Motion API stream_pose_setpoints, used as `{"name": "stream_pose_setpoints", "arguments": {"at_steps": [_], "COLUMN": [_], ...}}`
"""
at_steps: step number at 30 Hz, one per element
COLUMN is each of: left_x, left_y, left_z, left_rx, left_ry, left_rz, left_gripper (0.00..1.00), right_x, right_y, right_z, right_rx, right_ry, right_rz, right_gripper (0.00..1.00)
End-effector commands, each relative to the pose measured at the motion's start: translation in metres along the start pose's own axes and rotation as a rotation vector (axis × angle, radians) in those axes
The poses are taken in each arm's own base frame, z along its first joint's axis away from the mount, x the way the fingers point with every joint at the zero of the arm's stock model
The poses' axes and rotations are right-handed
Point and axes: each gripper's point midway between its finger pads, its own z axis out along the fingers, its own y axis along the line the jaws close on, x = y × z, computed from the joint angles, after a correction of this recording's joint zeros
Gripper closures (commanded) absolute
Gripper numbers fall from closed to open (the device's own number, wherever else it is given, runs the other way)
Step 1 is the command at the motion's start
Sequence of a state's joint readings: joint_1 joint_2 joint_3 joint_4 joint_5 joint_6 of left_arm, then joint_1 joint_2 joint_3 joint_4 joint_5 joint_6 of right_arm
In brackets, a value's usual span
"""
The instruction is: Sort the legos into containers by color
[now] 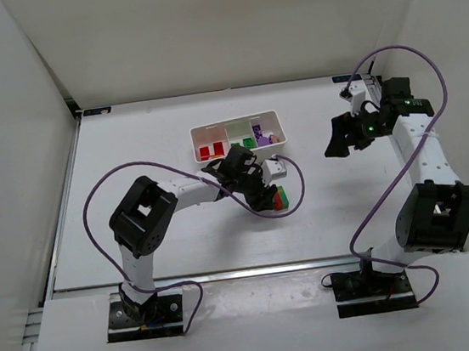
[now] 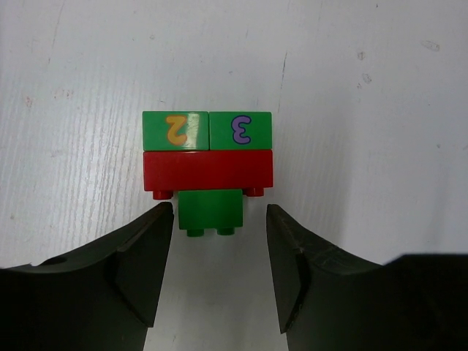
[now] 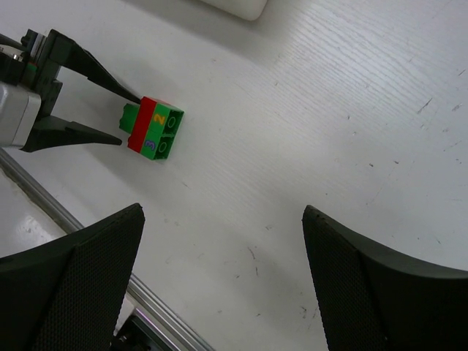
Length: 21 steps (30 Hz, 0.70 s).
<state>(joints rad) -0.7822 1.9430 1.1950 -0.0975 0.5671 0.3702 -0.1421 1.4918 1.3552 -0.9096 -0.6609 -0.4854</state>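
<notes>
A stack of joined legos lies on the table: two green number bricks (image 2: 207, 130), a long red brick (image 2: 208, 170) and a small green brick (image 2: 210, 210). It shows in the top view (image 1: 282, 197) and the right wrist view (image 3: 152, 128). My left gripper (image 2: 219, 241) is open, its fingertips on either side of the small green brick, touching nothing. My right gripper (image 3: 223, 234) is open and empty, raised over the right side (image 1: 343, 138). The white tray (image 1: 278, 127) holds red (image 1: 210, 150), green (image 1: 245, 142) and purple (image 1: 261, 135) legos in its three compartments.
A purple cable (image 1: 294, 207) on my left arm loops above the table. A metal rail (image 3: 66, 213) runs along the table's near edge. White walls (image 1: 9, 152) enclose the table on the left, back and right.
</notes>
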Motion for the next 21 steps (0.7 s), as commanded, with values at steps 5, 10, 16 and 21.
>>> {"name": "stream_pose_setpoints", "arguments": {"at_steps": [5, 10, 16, 21], "left_x": [-0.015, -0.014, -0.009, -0.023], "left_y": [-0.002, 0.000, 0.003, 0.006], "left_z": [0.003, 0.006, 0.010, -0.003], "left_rx": [0.033, 0.032, 0.020, -0.025], "left_ry": [-0.026, -0.017, -0.003, -0.032], "left_rz": [0.028, 0.018, 0.010, 0.030], "left_gripper": [0.40, 0.51, 0.71, 0.80], "right_x": [0.001, 0.003, 0.006, 0.000], "right_y": [0.004, 0.004, 0.006, 0.017], "right_z": [-0.004, -0.003, -0.002, 0.002], "right_rx": [-0.014, -0.014, -0.034, -0.140], "right_ry": [-0.028, -0.028, -0.034, -0.076], "right_rz": [0.006, 0.010, 0.041, 0.111], "right_gripper": [0.09, 0.09, 0.11, 0.11]}}
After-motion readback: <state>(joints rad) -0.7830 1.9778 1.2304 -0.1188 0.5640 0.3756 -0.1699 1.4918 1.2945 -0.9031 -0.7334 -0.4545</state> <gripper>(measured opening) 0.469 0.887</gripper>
